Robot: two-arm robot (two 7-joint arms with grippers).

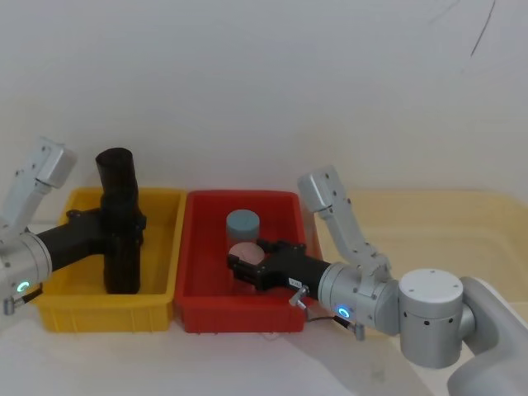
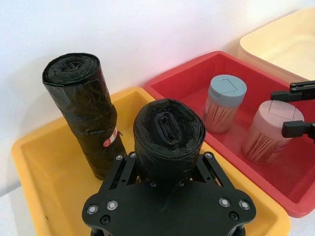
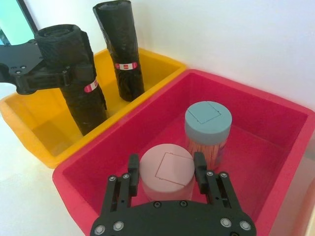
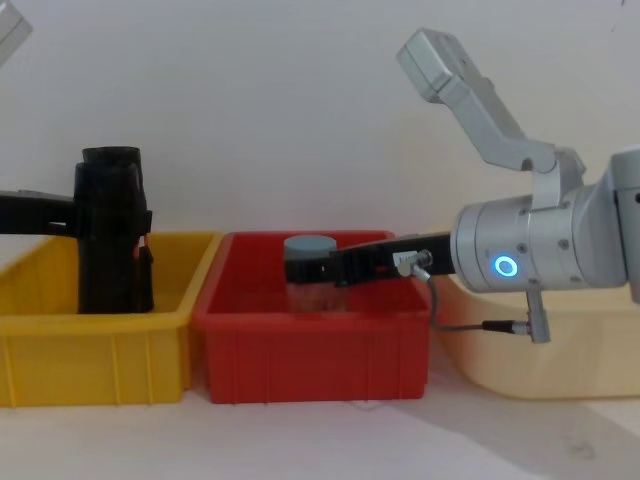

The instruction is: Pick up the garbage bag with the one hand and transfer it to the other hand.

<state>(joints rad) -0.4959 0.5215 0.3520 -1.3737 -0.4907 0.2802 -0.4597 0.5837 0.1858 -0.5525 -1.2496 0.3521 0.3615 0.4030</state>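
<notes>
The left gripper (image 2: 164, 158) is clamped round the upper part of the garbage bag (image 2: 170, 130), upright in the yellow bin (image 1: 107, 313), probably to leave its lower end free for handover. The right gripper (image 3: 166, 160) is closed on a pink jar, 1 finger either side

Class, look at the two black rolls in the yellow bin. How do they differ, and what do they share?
The garbage bag is clamped in the left gripper; the other roll stands free. The garbage bag is toward the yellow bin's middle; the other roll is nearer its back wall. Both are glossy black upright rolls with a small white-and-red label. The right gripper is at the pink-lidded jar in the red bin.
</notes>
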